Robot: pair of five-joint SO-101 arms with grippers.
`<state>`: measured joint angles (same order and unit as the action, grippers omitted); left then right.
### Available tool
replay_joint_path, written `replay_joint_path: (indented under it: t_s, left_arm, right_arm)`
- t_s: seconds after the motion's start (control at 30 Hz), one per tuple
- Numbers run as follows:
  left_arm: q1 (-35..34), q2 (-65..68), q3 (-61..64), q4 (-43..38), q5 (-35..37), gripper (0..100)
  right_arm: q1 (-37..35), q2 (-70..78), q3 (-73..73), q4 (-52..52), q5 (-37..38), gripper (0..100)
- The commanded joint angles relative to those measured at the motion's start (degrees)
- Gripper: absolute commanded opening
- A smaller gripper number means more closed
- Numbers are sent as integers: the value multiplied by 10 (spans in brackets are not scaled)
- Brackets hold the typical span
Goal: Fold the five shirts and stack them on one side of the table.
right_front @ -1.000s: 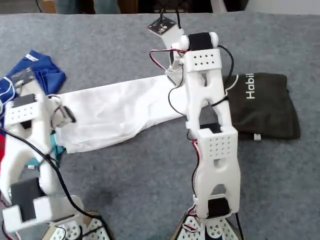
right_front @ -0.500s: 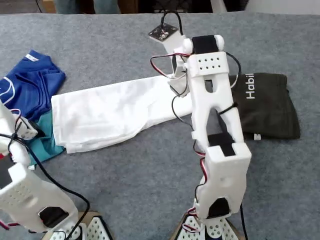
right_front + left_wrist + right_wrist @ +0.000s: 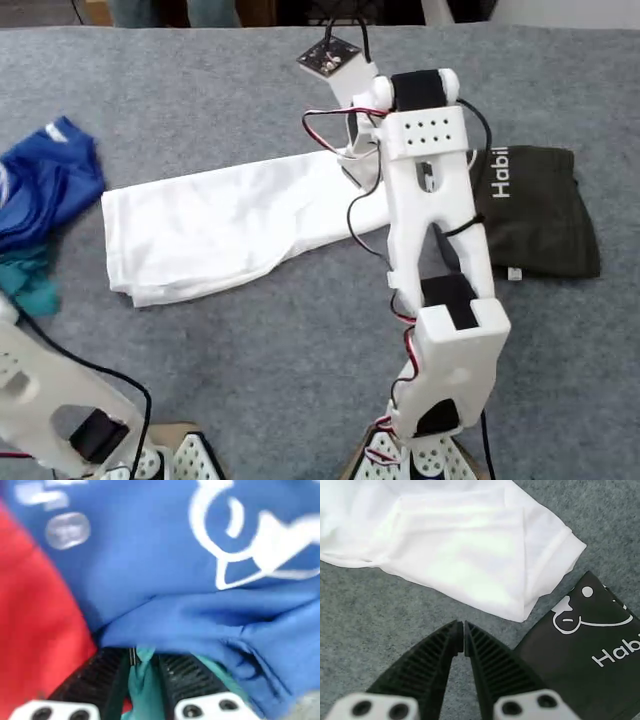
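A: How is the left arm [image 3: 50, 390] posed?

B: It is folded low at the near left corner of the bench [image 3: 250, 370]. The left claw [image 3: 145, 654] is clamped on a fold of the teal shirt [image 3: 142, 680], with the blue shirt [image 3: 200, 570] lying just over its fingertips and a red shirt [image 3: 35, 630] beside it.

A: And the right arm [image 3: 440, 230]?

B: It is stretched far out from its base, over the middle of the bench. The right claw [image 3: 464, 629] points down at bare grey cloth, its jaws nearly together and holding nothing.

A: What lies near it?

B: The end of the white shirt [image 3: 220, 225], which is laid out as a long band, is close by. The folded black shirt [image 3: 535, 210] is just beside that, on the right side of the bench.
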<state>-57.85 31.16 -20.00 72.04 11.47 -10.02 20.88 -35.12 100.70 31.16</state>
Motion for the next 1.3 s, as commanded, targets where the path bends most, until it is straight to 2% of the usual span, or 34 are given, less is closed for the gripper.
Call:
replay_joint_path:
  t_s: [0.0,0.1,0.2,0.3,0.37,0.5,0.7,0.77,0.93,1.2,1.27]
  left_arm:
    - [-11,-11,-94,44,18,30]
    - [11,-16,-106,93,18,52]
    - [51,-17,-126,160,24,165]
    - [91,-17,-194,244,81,266]
    - [116,-17,-255,291,119,277]
    - [172,-32,-262,289,121,281]
    - [276,-71,-58,283,98,282]
    - [284,-70,14,244,120,284]
    - [284,-75,128,149,123,301]
    - [284,-40,184,91,55,294]
    - [290,-8,195,91,44,261]
  right_arm:
    - [-7,-35,0,4,-4,15]
    - [-7,-35,0,4,-4,15]
    - [-5,-35,0,4,-4,15]
    - [-5,-37,0,4,-4,15]
    - [-4,-37,0,4,-4,15]
    - [-4,-35,0,4,-4,15]
    - [-5,-36,15,4,-2,15]
    - [-4,-37,28,4,-3,15]
    - [-4,-38,52,4,-3,15]
    - [-5,-38,48,4,-2,15]
    - [-5,-38,48,4,-3,15]
